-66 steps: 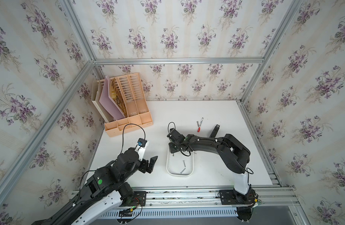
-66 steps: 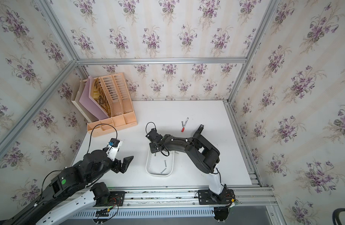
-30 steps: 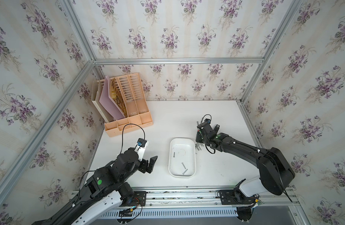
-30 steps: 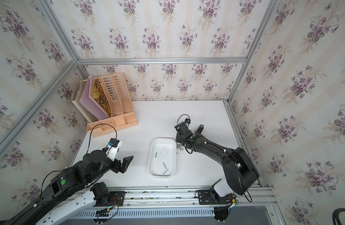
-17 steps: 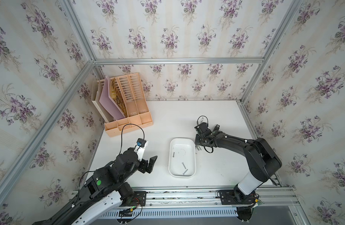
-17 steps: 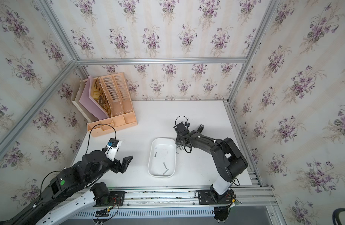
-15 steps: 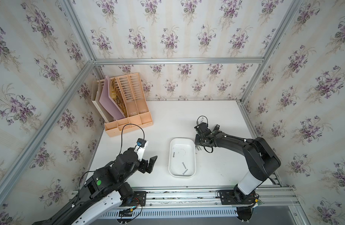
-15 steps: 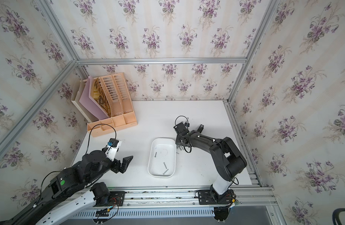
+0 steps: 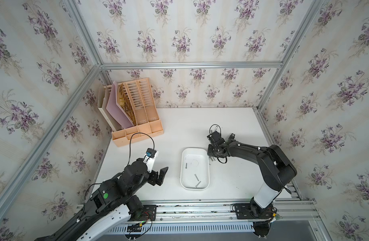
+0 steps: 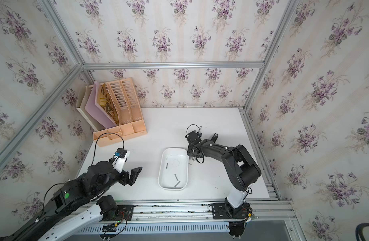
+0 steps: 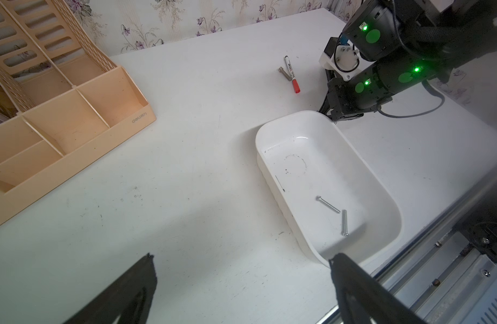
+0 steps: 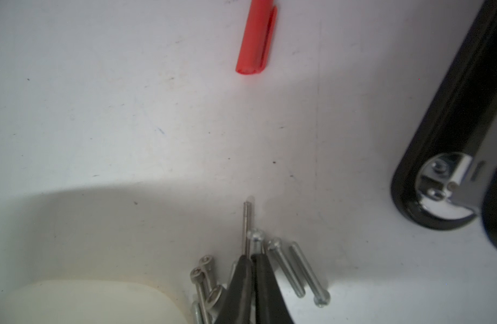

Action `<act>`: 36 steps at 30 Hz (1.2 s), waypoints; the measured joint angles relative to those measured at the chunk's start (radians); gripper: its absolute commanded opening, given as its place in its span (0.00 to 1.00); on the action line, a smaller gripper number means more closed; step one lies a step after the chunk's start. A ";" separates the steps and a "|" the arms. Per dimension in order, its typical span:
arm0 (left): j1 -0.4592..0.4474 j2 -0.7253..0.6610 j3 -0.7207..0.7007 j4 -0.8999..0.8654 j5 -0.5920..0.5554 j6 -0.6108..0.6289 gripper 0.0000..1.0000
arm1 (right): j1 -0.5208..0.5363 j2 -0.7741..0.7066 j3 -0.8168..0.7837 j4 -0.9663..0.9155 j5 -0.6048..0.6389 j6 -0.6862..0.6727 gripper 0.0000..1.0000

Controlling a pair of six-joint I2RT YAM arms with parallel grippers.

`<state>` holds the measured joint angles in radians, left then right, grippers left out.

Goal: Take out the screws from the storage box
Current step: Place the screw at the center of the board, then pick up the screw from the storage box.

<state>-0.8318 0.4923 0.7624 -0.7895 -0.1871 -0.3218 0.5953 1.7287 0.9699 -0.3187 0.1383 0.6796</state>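
We see slim silver screws [image 12: 286,269] heaped beside the white storage box [image 12: 87,303]. The right gripper [image 12: 252,259], jaws nearly together, touches one; we cannot tell whether it grips. The left gripper [image 11: 241,256] gapes wide, empty.

The right gripper [image 9: 210,156] points down just beside the far corner of the storage box [image 9: 182,175], its jaws too small to read. A few screws [image 9: 212,159] lie on the table [image 9: 231,181] at its tips. Three more lie in the box, to its left and nearer the base. Across the box from it hangs the left gripper [image 9: 161,177], jaws apart.
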 measured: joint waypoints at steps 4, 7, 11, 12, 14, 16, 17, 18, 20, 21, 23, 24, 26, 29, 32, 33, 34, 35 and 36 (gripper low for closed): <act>0.000 -0.001 0.000 0.000 0.000 0.000 0.99 | 0.000 -0.012 -0.006 0.000 -0.001 0.000 0.20; 0.000 -0.001 0.000 0.000 0.000 0.000 0.99 | 0.000 -0.036 -0.017 0.004 -0.001 0.000 0.19; 0.000 -0.002 0.000 0.000 0.000 0.000 0.99 | 0.000 -0.098 -0.051 0.022 -0.012 0.000 0.19; 0.000 -0.002 0.000 0.000 0.000 0.000 0.99 | 0.001 -0.121 -0.062 0.028 -0.013 0.000 0.19; 0.000 -0.002 0.000 0.000 0.000 0.000 0.99 | 0.008 -0.177 -0.090 0.056 -0.014 -0.003 0.20; 0.000 -0.002 0.000 0.000 0.000 0.000 0.99 | 0.024 -0.241 -0.117 0.078 -0.007 -0.006 0.23; 0.000 -0.002 0.000 0.000 0.000 0.000 0.99 | 0.040 -0.269 -0.128 0.093 0.002 -0.010 0.25; 0.000 -0.002 0.000 0.000 0.000 0.000 0.99 | 0.057 -0.295 -0.137 0.109 0.003 -0.018 0.26; 0.000 -0.002 0.000 0.000 0.000 0.000 0.99 | 0.113 -0.341 -0.145 0.130 0.021 -0.033 0.27; 0.000 -0.002 0.000 0.000 0.000 0.000 0.99 | 0.151 -0.356 -0.143 0.145 0.043 -0.045 0.27; 0.000 -0.002 0.000 0.000 0.000 0.000 0.99 | 0.212 -0.367 -0.133 0.167 0.069 -0.064 0.26; 0.000 -0.002 0.000 0.000 0.000 0.000 0.99 | 0.235 -0.364 -0.126 0.172 0.080 -0.077 0.26; 0.000 -0.002 0.000 0.000 0.000 0.000 0.99 | 0.276 -0.339 -0.105 0.179 0.106 -0.086 0.24; 0.000 -0.001 0.000 0.000 -0.001 0.000 0.99 | 0.324 -0.285 -0.069 0.183 0.120 -0.101 0.22; 0.000 -0.002 0.000 0.000 -0.002 0.000 0.99 | 0.356 -0.226 -0.048 0.185 0.107 -0.100 0.22; 0.000 -0.002 0.000 0.000 -0.005 0.000 0.99 | 0.361 -0.202 -0.045 0.179 0.100 -0.095 0.22; 0.000 -0.002 0.000 0.000 -0.005 0.000 0.99 | 0.363 -0.190 -0.044 0.179 0.092 -0.091 0.22; 0.000 -0.001 0.000 0.000 -0.005 0.000 0.99 | 0.368 -0.174 -0.040 0.178 0.079 -0.082 0.22; 0.000 0.000 0.000 0.000 -0.006 0.000 0.99 | 0.374 -0.151 -0.034 0.178 0.073 -0.077 0.22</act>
<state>-0.8322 0.4927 0.7624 -0.7895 -0.1928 -0.3214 0.9691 1.5780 0.9360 -0.1410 0.2115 0.6025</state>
